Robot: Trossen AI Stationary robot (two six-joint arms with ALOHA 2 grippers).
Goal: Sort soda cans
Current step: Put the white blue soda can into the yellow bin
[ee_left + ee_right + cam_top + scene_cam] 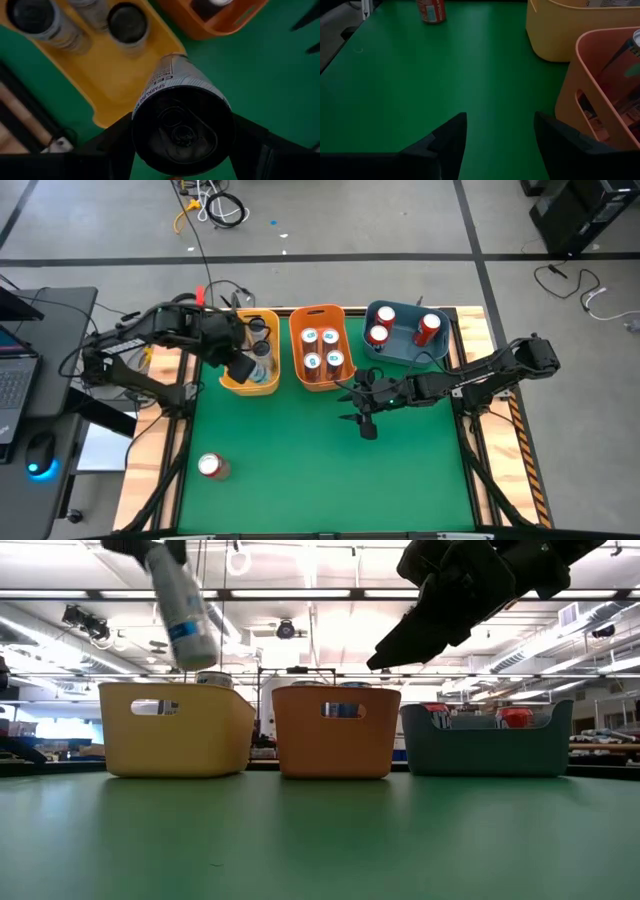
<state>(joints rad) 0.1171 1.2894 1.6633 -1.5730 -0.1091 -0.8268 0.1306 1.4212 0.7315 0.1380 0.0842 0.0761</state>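
Grey can (181, 107) clamped between left jaws, above yellow bin (262, 387).

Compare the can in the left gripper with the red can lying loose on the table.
The grey can is held in the air by the left gripper over the yellow bin; the red can rests on the green table, ungripped. Both have metal tops.

**Cans and bins, counted**

Three bins: yellow bin (232, 383), orange bin (320, 317), blue bin (405, 352). Four white cans (321, 348) in the orange, three red cans (403, 326) in the blue, one red can (211, 467) loose on the green mat (320, 470). The grey cans (80, 22) by the yellow bin number at least three.
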